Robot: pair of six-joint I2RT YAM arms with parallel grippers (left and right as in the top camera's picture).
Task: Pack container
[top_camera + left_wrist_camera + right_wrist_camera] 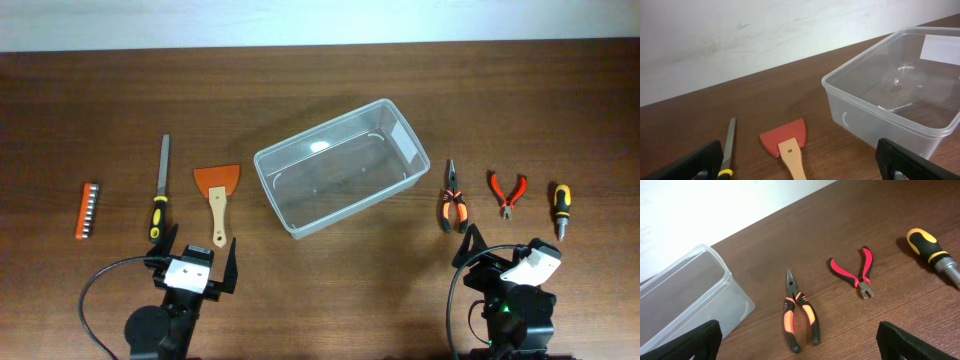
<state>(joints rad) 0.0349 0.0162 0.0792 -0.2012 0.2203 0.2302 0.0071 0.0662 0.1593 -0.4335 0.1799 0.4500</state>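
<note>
The container [335,170] sits mid-table [320,80], angled, with nothing inside. The left gripper [197,248] has its jaws wide and grips nothing, just short of the scraper [217,190] handle. The right gripper [505,248] is likewise wide and unladen, beside the orange pliers [454,205]. Both stand apart from the container.

container [300,165]: clear glossy plastic | table [320,90]: dark wood grain | scraper [217,190]: pale wooden handle
</note>
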